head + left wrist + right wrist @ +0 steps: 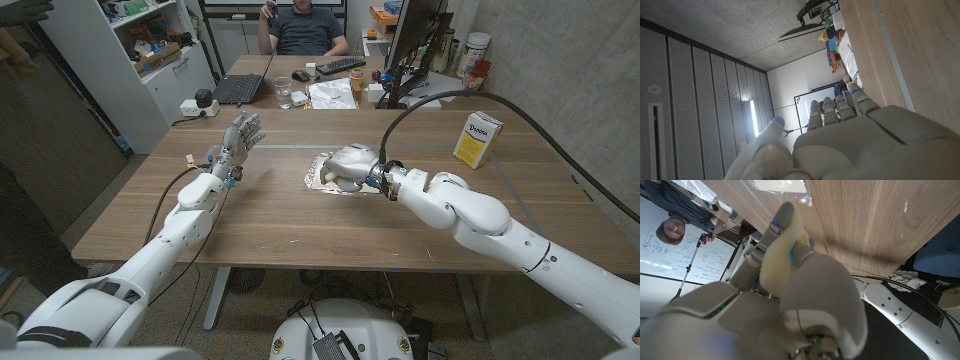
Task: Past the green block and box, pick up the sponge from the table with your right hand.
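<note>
Sponge (775, 260): pale yellow, squeezed between the curled fingers and thumb of the right hand (810, 290), as seen in the right wrist view. Sits near the middle of the wooden table (300, 225), inside that grip. Held clear of the tabletop.

Left of centre in the head view, left hand (238, 138): held up off the table, palm upright, fingers spread and reaching upward, holding nothing. In the left wrist view, same hand (855, 135) seen from its palm side, fingers side by side and extended.

Behind it, on the far desk: black laptop (238, 88), lid open, then a clear glass (283, 92) just beside it. Further back, a seated person (305, 25) and a dark keyboard (340, 65).

At centre, right hand (350, 163): closed above a crinkled sheet of clear plastic (318, 172) lying on the table, fingers wrapped around the sponge.

To the right, well apart from that hand: a yellow and white box (478, 137), upright near the table's far edge.
</note>
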`<state>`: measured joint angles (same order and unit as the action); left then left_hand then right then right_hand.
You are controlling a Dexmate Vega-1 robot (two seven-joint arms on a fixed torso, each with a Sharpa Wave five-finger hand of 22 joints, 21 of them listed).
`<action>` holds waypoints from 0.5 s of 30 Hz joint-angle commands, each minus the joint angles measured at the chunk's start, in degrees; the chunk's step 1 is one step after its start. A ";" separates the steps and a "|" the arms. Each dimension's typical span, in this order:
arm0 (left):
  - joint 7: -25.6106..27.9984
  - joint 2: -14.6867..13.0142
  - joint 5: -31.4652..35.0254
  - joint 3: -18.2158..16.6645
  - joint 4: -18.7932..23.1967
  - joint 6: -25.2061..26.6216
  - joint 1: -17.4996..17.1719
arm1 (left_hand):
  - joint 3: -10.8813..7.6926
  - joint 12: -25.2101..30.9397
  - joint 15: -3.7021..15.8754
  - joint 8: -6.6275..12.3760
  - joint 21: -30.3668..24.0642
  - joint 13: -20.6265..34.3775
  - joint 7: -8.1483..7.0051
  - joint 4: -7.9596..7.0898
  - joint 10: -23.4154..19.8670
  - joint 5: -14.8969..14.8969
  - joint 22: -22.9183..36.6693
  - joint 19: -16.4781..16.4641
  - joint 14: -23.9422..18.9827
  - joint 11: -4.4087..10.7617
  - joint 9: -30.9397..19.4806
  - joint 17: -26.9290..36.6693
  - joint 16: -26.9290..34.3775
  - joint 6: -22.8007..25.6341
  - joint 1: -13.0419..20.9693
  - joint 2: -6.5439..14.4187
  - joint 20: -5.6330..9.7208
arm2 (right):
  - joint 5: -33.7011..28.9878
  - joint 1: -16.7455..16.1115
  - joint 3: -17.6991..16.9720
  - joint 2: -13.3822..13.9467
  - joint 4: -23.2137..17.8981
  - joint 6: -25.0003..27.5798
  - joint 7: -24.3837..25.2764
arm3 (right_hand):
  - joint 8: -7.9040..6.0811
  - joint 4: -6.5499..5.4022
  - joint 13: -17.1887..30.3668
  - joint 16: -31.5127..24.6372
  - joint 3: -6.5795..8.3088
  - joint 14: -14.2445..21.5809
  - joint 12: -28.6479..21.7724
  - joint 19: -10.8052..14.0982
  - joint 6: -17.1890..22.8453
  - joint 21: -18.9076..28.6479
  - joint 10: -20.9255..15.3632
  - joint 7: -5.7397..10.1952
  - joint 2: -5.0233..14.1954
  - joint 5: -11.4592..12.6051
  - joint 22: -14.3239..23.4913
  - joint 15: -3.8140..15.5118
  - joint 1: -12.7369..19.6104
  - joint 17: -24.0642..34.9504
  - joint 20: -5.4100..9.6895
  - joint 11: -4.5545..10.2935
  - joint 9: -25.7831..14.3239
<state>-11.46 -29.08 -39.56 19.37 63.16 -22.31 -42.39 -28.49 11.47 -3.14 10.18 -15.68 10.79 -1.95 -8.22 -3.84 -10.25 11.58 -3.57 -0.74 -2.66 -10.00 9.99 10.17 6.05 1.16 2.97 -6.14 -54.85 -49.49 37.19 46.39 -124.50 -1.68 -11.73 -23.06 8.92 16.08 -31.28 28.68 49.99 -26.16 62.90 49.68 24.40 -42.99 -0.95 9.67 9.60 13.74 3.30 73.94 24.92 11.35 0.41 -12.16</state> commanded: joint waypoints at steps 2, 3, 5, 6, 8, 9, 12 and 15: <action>0.95 -1.18 -0.29 -0.63 2.92 0.43 -2.01 | 0.02 0.37 -0.18 0.38 0.17 0.17 -0.08 0.06 -0.09 -0.37 0.25 0.01 0.21 -0.05 -0.18 0.16 0.35 -0.05 -0.03 0.53 0.15 | -1.29 -1.06 -2.17 0.19 -2.71 0.31 2.56 | 0.33 -0.10 0.29 0.05 -0.07 4.10 -0.24 0.15 1.25 0.74 -0.58 -0.37 0.66 0.35 0.21 9.74 1.72 0.21 1.36 -0.10 -0.18; 1.30 -1.34 -0.18 -0.68 3.28 0.53 -2.22 | 0.03 0.38 -0.17 0.38 0.17 0.17 -0.06 0.05 -0.12 -0.37 0.25 0.01 0.20 -0.05 -0.18 0.16 0.35 -0.05 -0.03 0.53 0.15 | -1.37 -1.25 -2.34 0.21 -2.89 0.33 2.89 | 0.36 -0.11 0.32 0.10 -0.09 4.14 -0.25 0.14 1.26 0.81 -0.63 -0.38 0.65 0.35 0.22 9.73 1.77 0.25 1.36 -0.08 -0.19; 1.54 -1.52 -0.34 -0.84 3.84 0.69 -2.60 | 0.04 0.39 -0.18 0.37 0.17 0.17 -0.10 0.05 -0.14 -0.38 0.25 0.00 0.21 -0.04 -0.18 0.15 0.35 -0.07 -0.03 0.53 0.15 | -3.02 -1.69 -2.30 0.08 -3.50 1.11 3.20 | 0.39 -0.13 0.36 0.15 -0.11 4.18 -0.23 0.13 1.27 0.90 -0.62 -0.37 0.66 0.35 0.23 9.72 1.83 0.30 1.36 -0.07 -0.20; 1.32 -1.62 -0.39 -0.88 3.95 0.58 -2.68 | 0.05 0.41 -0.19 0.37 0.17 0.17 -0.08 0.05 -0.18 -0.38 0.25 0.00 0.19 -0.03 -0.18 0.15 0.36 -0.07 -0.03 0.54 0.16 | -3.17 -1.68 -2.32 0.10 -3.71 1.08 3.01 | 0.41 -0.15 0.37 0.16 -0.12 4.21 -0.23 0.13 1.25 0.94 -0.64 -0.40 0.67 0.35 0.24 9.71 1.85 0.31 1.35 -0.15 -0.20; 1.75 -1.81 -0.21 -1.00 4.44 0.45 -2.99 | 0.07 0.42 -0.20 0.37 0.17 0.17 -0.08 0.05 -0.20 -0.38 0.25 0.00 0.20 -0.07 -0.18 0.15 0.36 -0.09 -0.03 0.54 0.16 | -2.86 -1.93 -2.60 0.10 -3.81 0.61 4.00 | 0.43 -0.19 0.44 0.26 -0.17 4.28 -0.24 0.14 1.33 1.11 -0.70 -0.34 0.67 0.35 0.26 9.71 1.93 0.39 1.34 -0.21 -0.22; 1.72 -1.84 -0.39 -1.09 4.60 0.50 -3.11 | 0.07 0.41 -0.15 0.36 0.18 0.17 -0.05 0.05 -0.19 -0.38 0.25 0.00 0.19 -0.04 -0.18 0.15 0.36 -0.11 -0.03 0.55 0.15 | -3.45 -2.05 -2.66 0.08 -4.11 0.80 4.12 | 0.47 -0.21 0.47 0.31 -0.19 4.33 -0.21 0.15 1.28 1.20 -0.65 -0.29 0.67 0.34 0.27 9.70 1.98 0.42 1.34 -0.29 -0.23; 1.93 -2.13 -0.38 -1.22 5.26 0.49 -3.61 | 0.09 0.42 -0.18 0.36 0.18 0.17 -0.07 0.05 -0.20 -0.39 0.25 0.01 0.22 -0.05 -0.18 0.15 0.35 -0.11 -0.02 0.56 0.14 | -3.32 -2.51 -3.34 -0.09 -4.44 0.87 5.42 | 0.53 -0.29 0.55 0.40 -0.25 4.44 -0.19 0.15 1.28 1.37 -0.65 -0.33 0.70 0.34 0.28 9.67 2.04 0.50 1.33 -0.23 -0.25; 2.30 -2.29 -0.51 -1.40 5.89 0.60 -4.10 | 0.11 0.41 -0.19 0.36 0.19 0.17 -0.08 0.04 -0.18 -0.39 0.25 0.00 0.19 0.00 -0.18 0.15 0.36 -0.11 -0.02 0.57 0.15 | -3.59 -2.90 -4.00 -0.19 -4.84 0.98 6.79 | 0.59 -0.40 0.61 0.51 -0.30 4.51 -0.17 0.14 1.28 1.53 -0.63 -0.40 0.74 0.33 0.30 9.62 2.05 0.55 1.32 -0.27 -0.26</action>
<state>-10.16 -29.76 -39.82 19.04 64.86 -21.89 -43.54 -28.50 11.47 -3.14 10.18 -15.68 10.80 -1.95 -8.22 -3.84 -10.25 11.58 -3.57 -0.74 -2.66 -10.00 9.99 10.17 6.05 1.17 2.97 -6.14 -55.95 -51.03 34.96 46.49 -127.69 -1.37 -10.20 -22.61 8.69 16.41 -30.82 28.45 50.60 -25.95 62.91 50.38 25.51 -43.30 -1.04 9.35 9.43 13.73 3.27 74.26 25.29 11.34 0.08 -12.14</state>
